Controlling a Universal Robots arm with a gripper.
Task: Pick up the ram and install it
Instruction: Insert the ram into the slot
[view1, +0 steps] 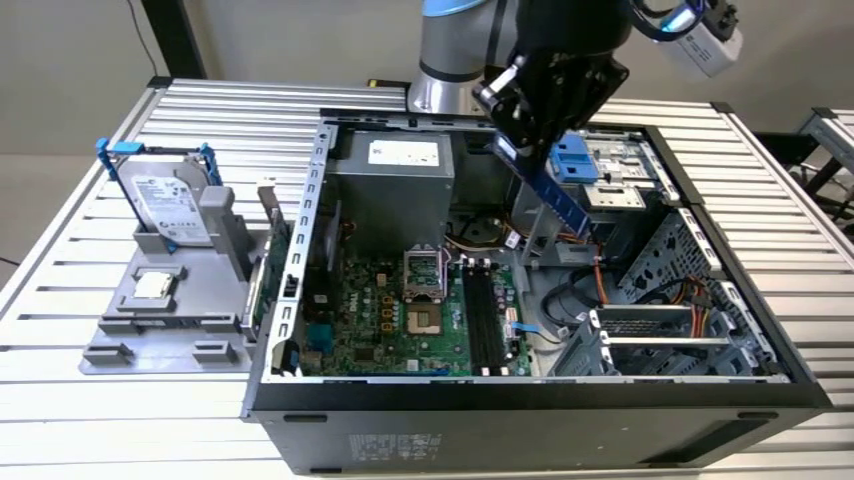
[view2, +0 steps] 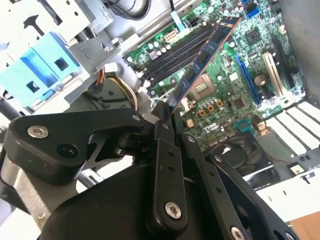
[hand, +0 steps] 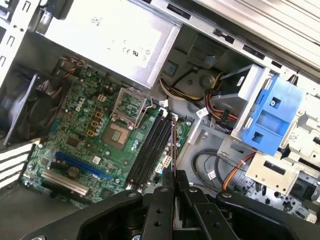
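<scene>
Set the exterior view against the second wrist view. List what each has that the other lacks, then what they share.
Exterior view, absent from the second wrist view: the silver hard drive in its blue-handled frame, standing on a grey holder on the slatted table, outside the case on the exterior view's left.

Second wrist view, absent from the exterior view: the screw heads on the black links of the hand.

Shared: the hand shut on the ram, held tilted above the motherboard and its memory slots.

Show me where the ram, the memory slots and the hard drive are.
ram (view2: 202, 60), second wrist view, middle of the stick
memory slots (hand: 150, 150), first wrist view, slots' middle
hard drive (view1: 171, 205), exterior view, silver face
</scene>
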